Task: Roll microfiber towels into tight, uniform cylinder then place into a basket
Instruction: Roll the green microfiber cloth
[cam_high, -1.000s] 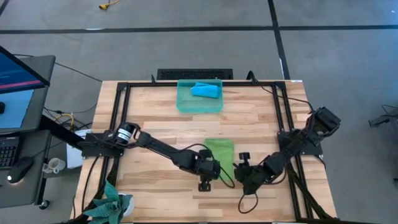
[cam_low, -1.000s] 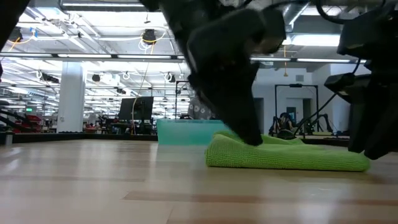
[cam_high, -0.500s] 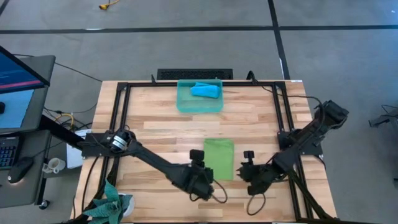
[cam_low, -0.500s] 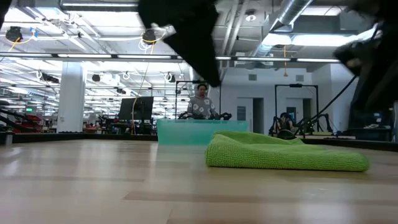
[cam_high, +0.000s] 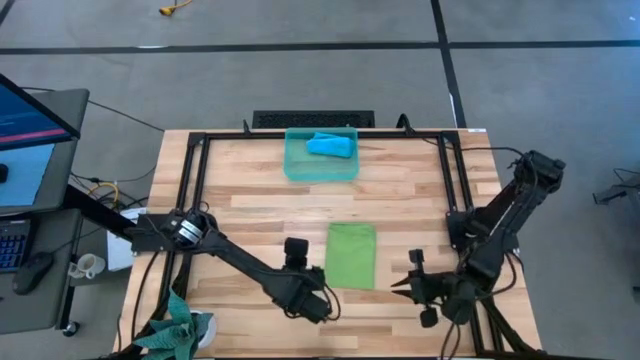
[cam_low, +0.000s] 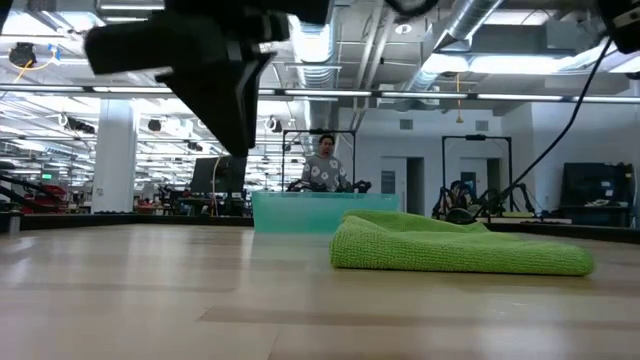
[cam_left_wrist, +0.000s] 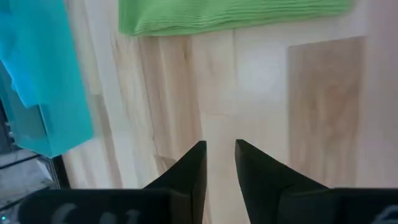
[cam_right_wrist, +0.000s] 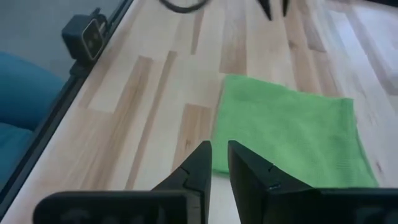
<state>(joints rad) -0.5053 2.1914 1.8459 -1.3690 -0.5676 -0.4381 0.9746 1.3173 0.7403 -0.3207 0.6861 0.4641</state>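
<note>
With the blue towel (cam_high: 329, 146) already lying in the basket (cam_high: 296, 167), we are hovering the left gripper (cam_left_wrist: 220, 163) and right gripper (cam_right_wrist: 219, 163), both narrowed and empty, flanking the flat green towel (cam_high: 351, 254), which likely needs rolling next.

Light wood plank surface (cam_high: 260, 215) with black frame rails, lime green towel (cam_high: 352, 254) folded flat near the middle front, translucent teal basket (cam_high: 298, 166) at the far edge, blue towel (cam_high: 331, 146) rolled inside it
</note>
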